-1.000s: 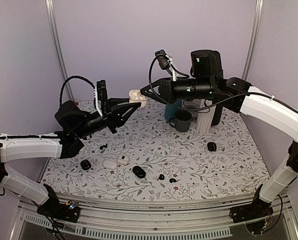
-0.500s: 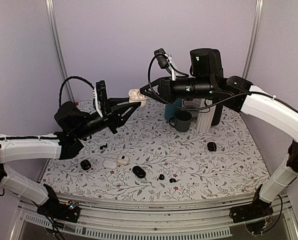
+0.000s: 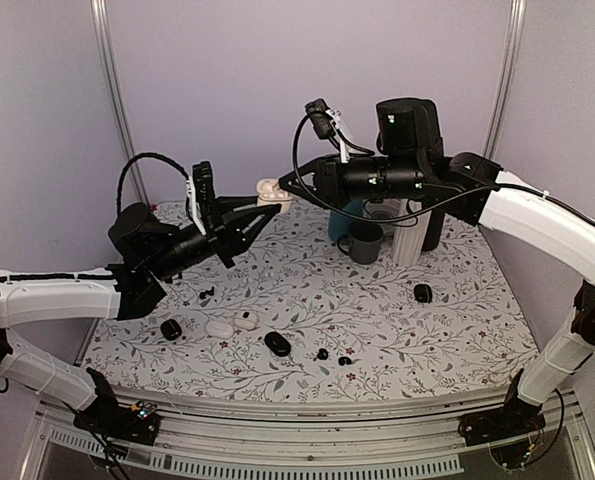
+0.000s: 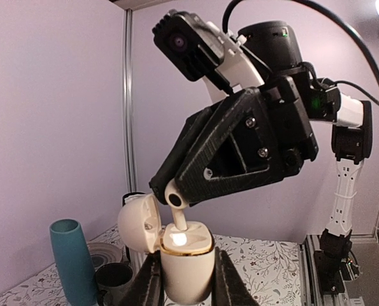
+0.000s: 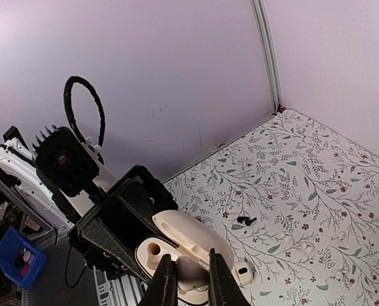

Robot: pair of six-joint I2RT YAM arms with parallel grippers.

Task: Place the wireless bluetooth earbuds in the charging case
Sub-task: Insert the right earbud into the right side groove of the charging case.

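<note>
Earbud partly hidden inside charging case.

A: Any drift over the last second?
B: Slight. The right arm has crept leftward. Its wrist camera now sits a touch further left and higher.
A: And the right gripper?
B: It has edged left too, carrying its white earbud closer into the open charging case.
A: Left arm?
B: Its elbow has moved marginally left.

Cream charging case, floral-print table, teal cup.
</note>
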